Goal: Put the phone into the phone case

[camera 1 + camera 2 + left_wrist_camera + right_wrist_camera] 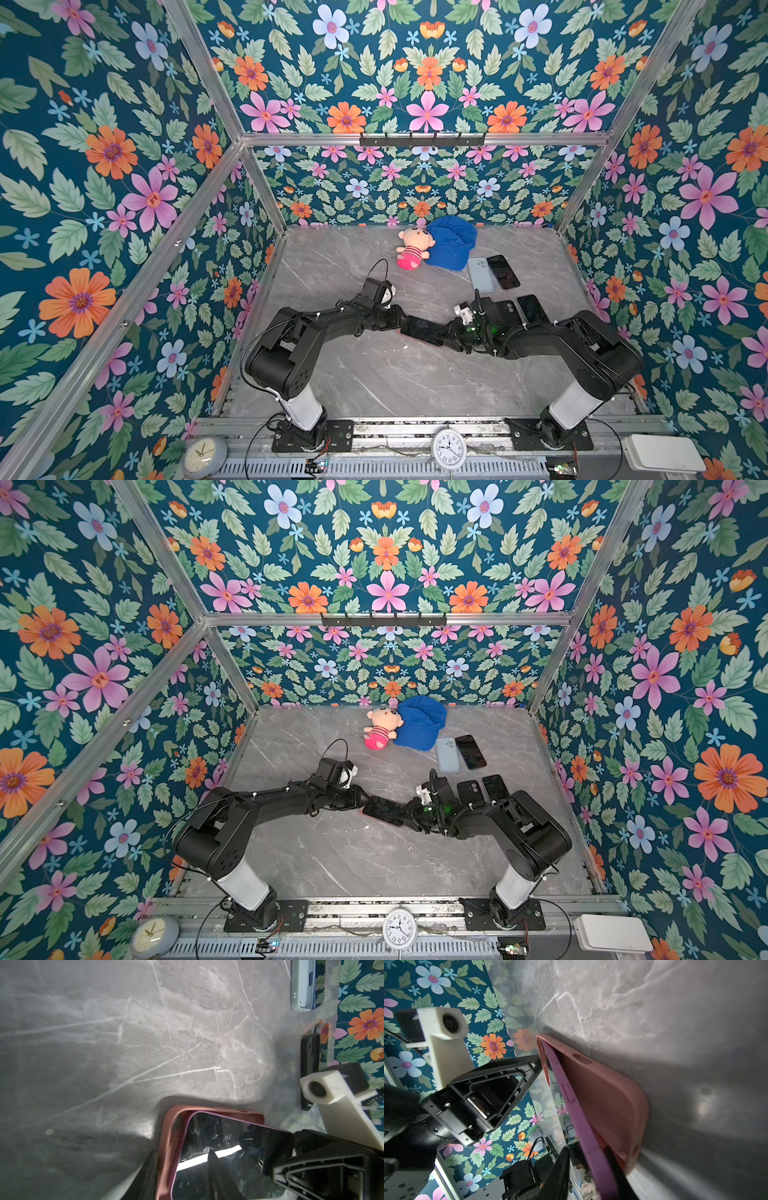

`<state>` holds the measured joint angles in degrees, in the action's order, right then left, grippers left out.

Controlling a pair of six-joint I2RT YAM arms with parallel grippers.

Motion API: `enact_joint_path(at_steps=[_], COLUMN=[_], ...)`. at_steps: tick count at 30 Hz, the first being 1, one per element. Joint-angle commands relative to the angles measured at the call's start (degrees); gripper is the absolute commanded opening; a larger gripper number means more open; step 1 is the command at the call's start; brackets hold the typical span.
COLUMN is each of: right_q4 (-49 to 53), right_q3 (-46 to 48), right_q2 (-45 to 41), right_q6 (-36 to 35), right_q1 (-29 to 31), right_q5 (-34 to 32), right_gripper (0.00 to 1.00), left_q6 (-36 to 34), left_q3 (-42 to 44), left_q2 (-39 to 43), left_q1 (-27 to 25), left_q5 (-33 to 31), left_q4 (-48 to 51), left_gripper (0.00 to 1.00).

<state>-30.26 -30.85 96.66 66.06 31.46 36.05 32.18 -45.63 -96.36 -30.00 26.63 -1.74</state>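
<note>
Looks like the seating step, partly done. Clamped together between the jaws of the left gripper (400, 321): the end wall of the case (166, 1147) and the near end of the phone (207, 1138), with one finger outside the wall and one on the glass. Pinched between the jaws of the right gripper (449, 333): the phone's opposite end alone, with one finger on the screen and one seemingly slipped under it, inside the case. At the left jaws, already tucked within the rim. Toward the right jaws, lifted off the case floor at a slant, side buttons exposed. Flat on the table (145, 1043) beneath both sets of jaws, the case.

Next, probably: lower the raised end, draw the under-finger out before trapping it, then press down along the rim until snug all round. Calls for a steady hold at the left jaws against sliding.

As for looks: purple-edged, with dark glossy glass, smudged and full of reflections. Salmon-pink and soft-looking for the case, with an oval dimple on its side wall.
</note>
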Motion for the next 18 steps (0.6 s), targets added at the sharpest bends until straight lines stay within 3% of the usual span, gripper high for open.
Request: enact_joint_path(at_steps=[1, 12, 18], right_q4=[-1.6, -0.4, 7.9], right_q3=[-0.8, -3.2, -5.6], right_q2=[0.7, 2.5, 1.2], right_q6=[0.7, 0.4, -3.6], right_q1=[0.3, 0.8, -0.1], right_q5=[1.2, 2.2, 3.6], right_gripper=[0.28, 0.27, 0.25], left_q6=[0.2, 0.4, -0.7], left_q3=[0.2, 0.5, 0.0], left_q2=[-0.2, -0.2, -0.1], left_q1=[-0.2, -0.3, -0.2], left_q5=[1.3, 1.5, 0.9], left_q4=[-1.1, -1.6, -0.6], left_gripper=[0.41, 0.41, 0.41])
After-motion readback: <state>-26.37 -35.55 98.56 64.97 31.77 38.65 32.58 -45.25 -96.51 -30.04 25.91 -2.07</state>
